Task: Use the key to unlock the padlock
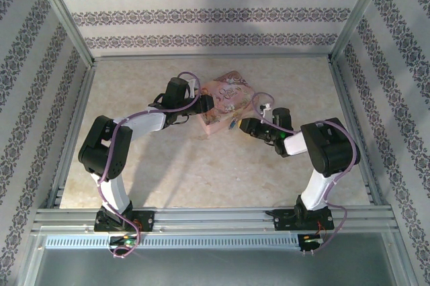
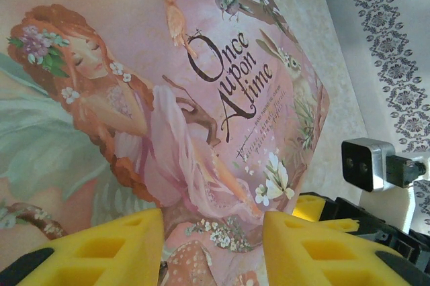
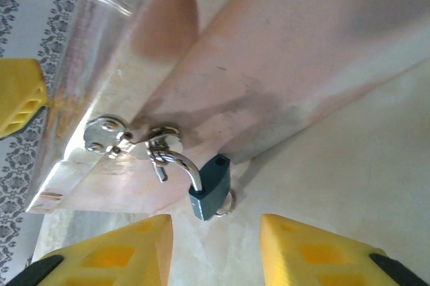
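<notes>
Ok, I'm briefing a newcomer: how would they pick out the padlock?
Find the big pink printed box. On its side wall sits a silvery hasp; the padlock hangs from it, the only small dark teal thing there.

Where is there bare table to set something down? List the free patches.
Widest free patch: the near middle of the table, between the box and the front rail. Both far corners are bare too. Crowded: around the box, where the left gripper and right gripper flank it.

The box [image 1: 225, 98] sits on the desk [image 1: 201, 172], toward the back. The left hand [image 2: 213, 222] is at its left edge, the right hand [image 3: 216, 222] at its right, facing the padlock [image 3: 209, 195] hanging from the box's hasp [image 3: 127, 139].
</notes>
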